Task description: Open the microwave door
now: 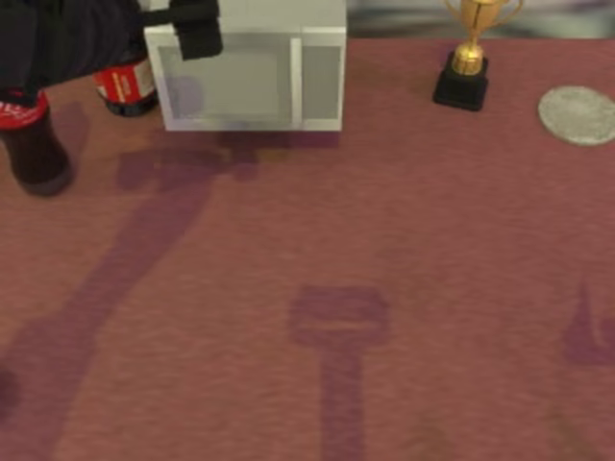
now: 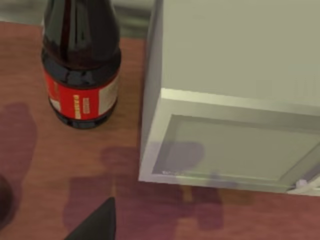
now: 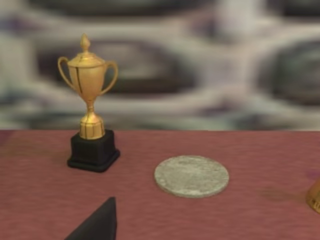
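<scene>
Microwave door (image 1: 226, 84) shut; left claw (image 1: 195, 27) above hinge edge.

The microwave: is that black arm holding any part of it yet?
No. The left gripper sits over the top left corner of the microwave, above its door, but no view shows a grip.

- The small boxy light-grey microwave (image 1: 252, 58) stands upright at the desk's far edge, left of centre, directly beneath the left hand (image 1: 195, 27).
- Its flat light-grey door with a large grey window (image 1: 227, 82) is shut flush against the front, just below that hand, beside the narrow control strip.
</scene>
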### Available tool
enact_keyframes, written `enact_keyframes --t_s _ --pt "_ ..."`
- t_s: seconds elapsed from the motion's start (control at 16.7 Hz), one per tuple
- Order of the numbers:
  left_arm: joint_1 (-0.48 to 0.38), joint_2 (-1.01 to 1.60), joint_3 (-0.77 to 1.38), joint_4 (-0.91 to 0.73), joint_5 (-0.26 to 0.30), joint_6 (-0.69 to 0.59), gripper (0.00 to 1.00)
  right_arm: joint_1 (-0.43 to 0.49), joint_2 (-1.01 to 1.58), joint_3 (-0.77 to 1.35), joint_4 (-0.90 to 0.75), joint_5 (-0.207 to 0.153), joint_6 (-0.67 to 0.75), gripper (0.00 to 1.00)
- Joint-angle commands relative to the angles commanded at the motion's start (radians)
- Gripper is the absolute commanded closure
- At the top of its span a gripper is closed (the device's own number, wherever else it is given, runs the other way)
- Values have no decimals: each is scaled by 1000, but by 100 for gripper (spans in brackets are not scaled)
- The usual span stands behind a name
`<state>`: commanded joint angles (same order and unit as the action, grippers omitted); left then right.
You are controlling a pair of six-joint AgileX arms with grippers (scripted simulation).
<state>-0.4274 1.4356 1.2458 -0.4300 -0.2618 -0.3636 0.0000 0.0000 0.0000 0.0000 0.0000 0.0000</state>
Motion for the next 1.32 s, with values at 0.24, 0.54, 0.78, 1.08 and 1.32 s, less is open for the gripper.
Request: enact_keyframes --t_s 0.24,0.54,0.78,1.08,1.32 --pt "-102 352 289 -104 -60 -86 0 0 0 0 0 0 0 0" --pt "-180 604 494 -199 -109 -146 0 0 0 0 0 0 0 0" --pt "-191 638 523 -214 -116 -154 0 0 0 0 0 0 0 0" --pt "-183 654 532 -199 -110 -147 0 0 0 0 0 0 0 0" --pt "-149 798 597 -122 -89 -117 0 0 0 0 0 0 0 0"
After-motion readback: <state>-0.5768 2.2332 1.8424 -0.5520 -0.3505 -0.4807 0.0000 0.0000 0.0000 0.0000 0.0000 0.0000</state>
